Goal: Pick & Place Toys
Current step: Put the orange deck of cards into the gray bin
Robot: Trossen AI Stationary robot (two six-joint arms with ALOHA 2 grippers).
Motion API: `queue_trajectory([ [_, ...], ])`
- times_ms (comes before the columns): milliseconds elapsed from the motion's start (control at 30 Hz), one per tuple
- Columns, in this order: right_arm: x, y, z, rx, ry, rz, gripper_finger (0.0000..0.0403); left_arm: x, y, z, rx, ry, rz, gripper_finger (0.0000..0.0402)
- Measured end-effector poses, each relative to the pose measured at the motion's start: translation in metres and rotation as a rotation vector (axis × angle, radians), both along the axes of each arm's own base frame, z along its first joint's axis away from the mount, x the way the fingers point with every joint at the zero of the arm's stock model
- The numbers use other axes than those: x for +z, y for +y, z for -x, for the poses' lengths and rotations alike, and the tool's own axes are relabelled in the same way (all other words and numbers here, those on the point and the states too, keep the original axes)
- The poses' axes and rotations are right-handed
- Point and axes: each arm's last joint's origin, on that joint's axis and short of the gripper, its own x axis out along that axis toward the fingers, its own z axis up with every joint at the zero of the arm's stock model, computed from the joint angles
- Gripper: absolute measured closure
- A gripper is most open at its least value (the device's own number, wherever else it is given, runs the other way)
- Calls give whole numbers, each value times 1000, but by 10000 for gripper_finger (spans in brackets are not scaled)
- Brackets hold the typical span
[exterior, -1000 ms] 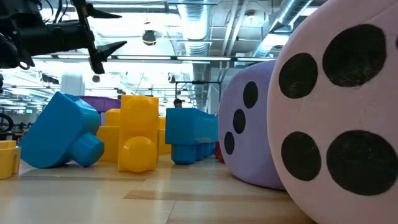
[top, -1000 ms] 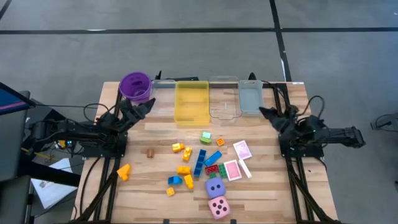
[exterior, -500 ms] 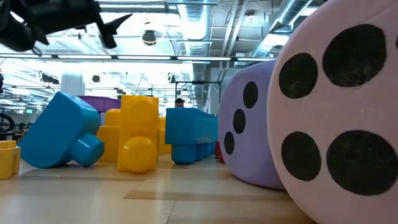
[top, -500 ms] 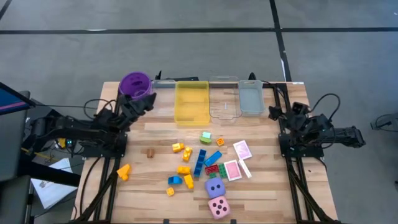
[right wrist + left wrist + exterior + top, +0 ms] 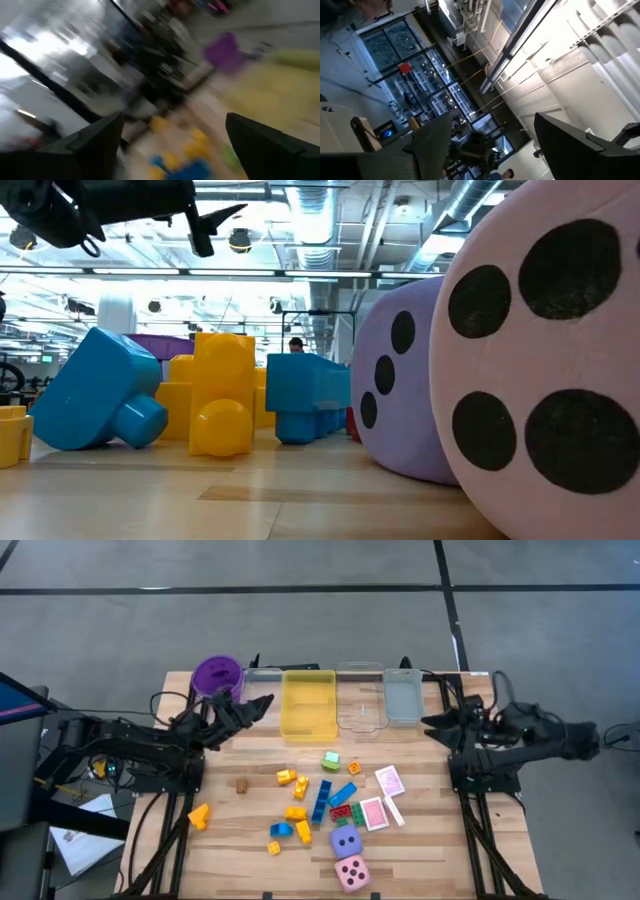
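Both claws stand open and hold nothing; from above, left gripper [image 5: 262, 703] hangs at nine o'clock beside the purple cup [image 5: 217, 677], right gripper [image 5: 432, 723] at three o'clock, seemingly poised to reach in; the toys [image 5: 322, 800] lie loose at six o'clock; yellow tray [image 5: 308, 705] and clear trays [image 5: 361, 700] at twelve look empty; at table level, pink die [image 5: 545, 360] and purple die [image 5: 400, 390] loom beside bricks [image 5: 222, 395]; wrist views show parted fingers.

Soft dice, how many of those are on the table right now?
2. The purple die sits near the table's front edge, right of the bricks, and the pink die lies just in front of it, touching or nearly so. No others show.
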Motion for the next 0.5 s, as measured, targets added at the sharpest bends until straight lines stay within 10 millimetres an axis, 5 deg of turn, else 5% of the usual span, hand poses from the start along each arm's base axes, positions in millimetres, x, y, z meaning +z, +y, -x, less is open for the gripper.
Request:
queue_trajectory([
  [233, 44, 22, -50, -62, 335, 131, 84, -7, 1, -4, 1, 74, 10, 124],
  [500, 32, 94, -91, -145, 432, 181, 85, -11, 1, -6, 3, 121, 20, 124],
])
